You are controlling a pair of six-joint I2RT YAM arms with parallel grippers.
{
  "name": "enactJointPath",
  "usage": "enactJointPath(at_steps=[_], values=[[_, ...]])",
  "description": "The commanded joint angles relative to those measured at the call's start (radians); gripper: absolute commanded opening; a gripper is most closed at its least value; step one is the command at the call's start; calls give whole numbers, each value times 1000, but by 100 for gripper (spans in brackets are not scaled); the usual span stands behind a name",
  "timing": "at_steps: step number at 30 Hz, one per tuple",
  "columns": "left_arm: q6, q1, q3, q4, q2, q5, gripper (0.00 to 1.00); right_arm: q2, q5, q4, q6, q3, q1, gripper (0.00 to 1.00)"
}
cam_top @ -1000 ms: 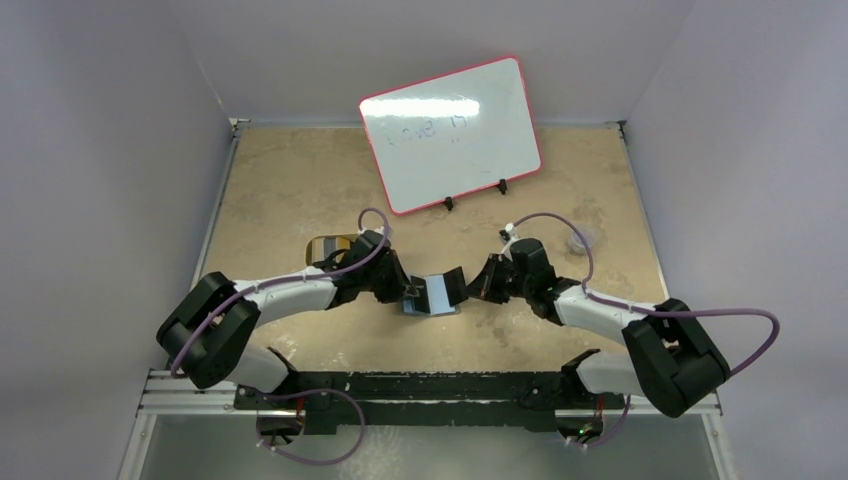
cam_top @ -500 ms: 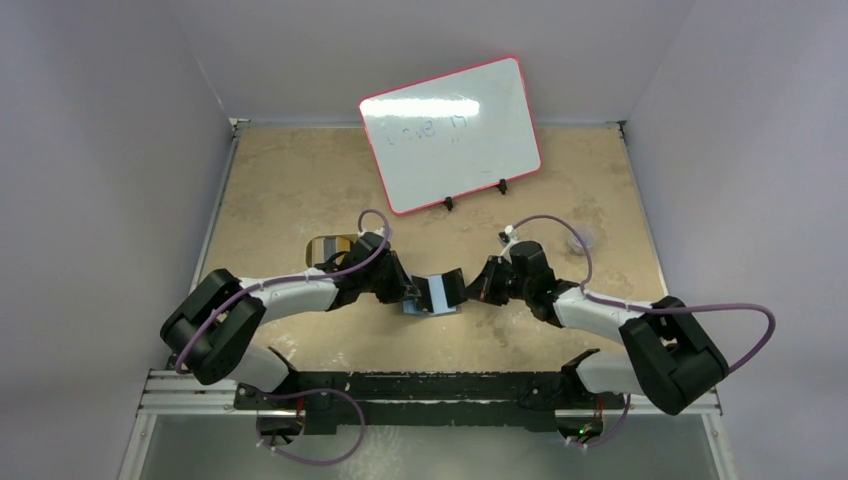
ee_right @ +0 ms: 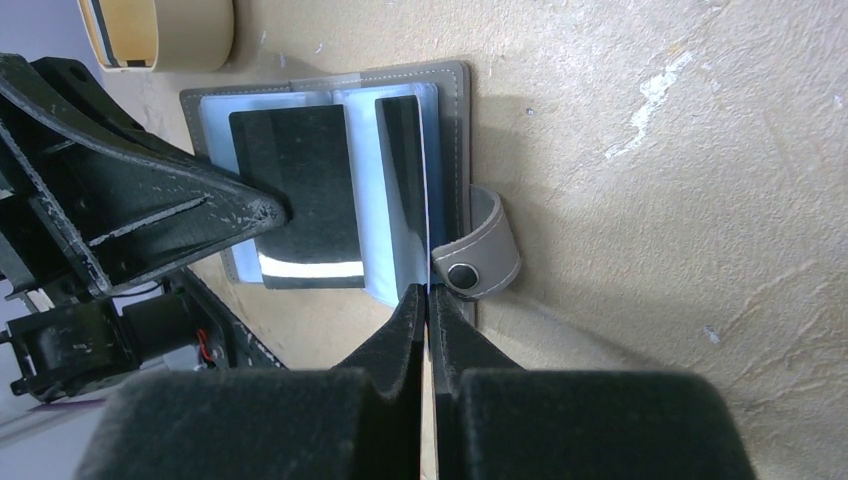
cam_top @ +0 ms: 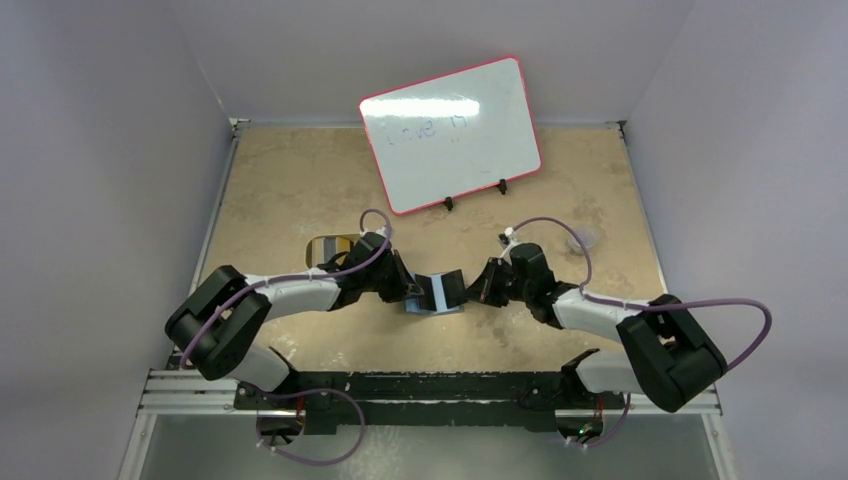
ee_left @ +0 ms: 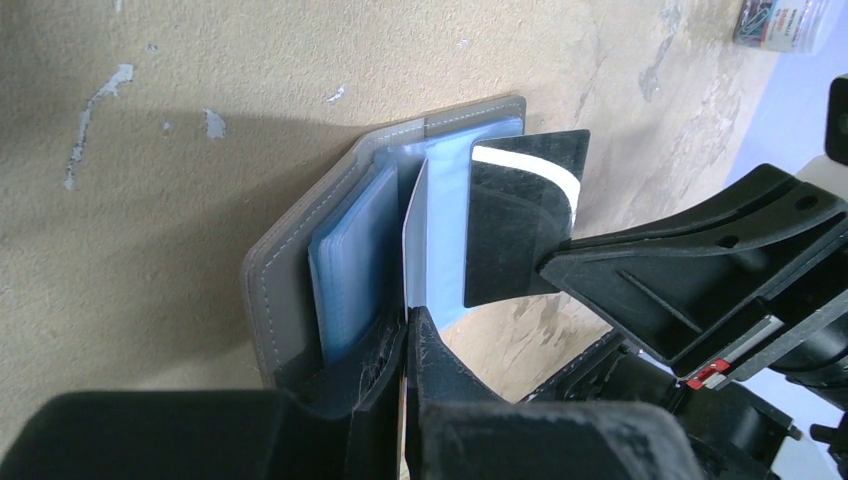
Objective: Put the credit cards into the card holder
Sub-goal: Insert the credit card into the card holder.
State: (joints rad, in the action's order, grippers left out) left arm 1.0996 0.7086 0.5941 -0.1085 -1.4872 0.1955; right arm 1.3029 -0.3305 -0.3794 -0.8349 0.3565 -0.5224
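Observation:
The card holder (cam_top: 438, 306), a grey bifold with blue-grey pockets, lies open on the table between the two arms. My left gripper (ee_left: 408, 315) is shut on a thin credit card (ee_left: 414, 230) that stands edge-on over the holder's grey cover (ee_left: 290, 260). In the right wrist view this card (ee_right: 310, 190) shows as black with a pale stripe. My right gripper (ee_right: 427, 295) is shut on another black striped credit card (ee_left: 525, 215), upright by the right half, next to the snap tab (ee_right: 480, 250). The two grippers (cam_top: 412, 292) (cam_top: 472, 287) face each other.
A gold tin (cam_top: 330, 247) sits just behind the left arm's wrist. A whiteboard (cam_top: 450, 135) stands on feet at the back. A small clear tub (cam_top: 583, 240) lies at the right, behind the right arm.
The left arm's elbow has edged slightly to the right. Both grippers stay shut at the holder, which has barely shifted.

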Motion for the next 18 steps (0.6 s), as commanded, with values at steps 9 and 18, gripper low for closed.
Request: enactJointPath(at_steps=[9,18], values=[[11,12,-20,-74,-10,-37,0,13,8,36,17,0,-5,0],[4,19,-22,-46,-16,-45,1,-84,51,214,64,114,-4,0]])
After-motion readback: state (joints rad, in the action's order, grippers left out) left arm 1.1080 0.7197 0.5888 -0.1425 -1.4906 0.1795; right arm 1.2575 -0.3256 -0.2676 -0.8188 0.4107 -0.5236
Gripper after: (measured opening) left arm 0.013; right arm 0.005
